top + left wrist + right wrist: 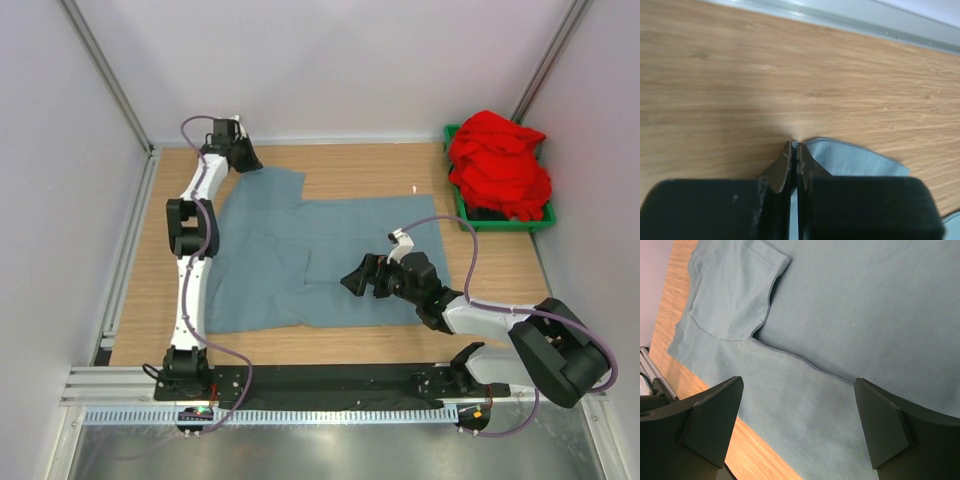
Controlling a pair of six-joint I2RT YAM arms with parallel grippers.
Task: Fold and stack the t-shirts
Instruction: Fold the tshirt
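The grey-blue t-shirt (320, 255) lies spread on the wooden table. My left gripper (246, 160) is at the shirt's far left corner. In the left wrist view the gripper (794, 146) is shut on the edge of the grey-blue cloth (855, 160), low at the table. My right gripper (356, 280) hovers over the shirt's near middle, open and empty. In the right wrist view the gripper (799, 427) frames the cloth (865, 315) with its jaws wide apart, and a sleeve (732, 290) lies folded inward. The red t-shirt (498, 165) is bunched up in a bin at the back right.
The green bin (505, 226) holding the red shirt stands at the table's right edge. Bare wood (500, 275) shows to the right of the grey-blue shirt and along the near edge. Metal rails (125, 260) and white walls border the table.
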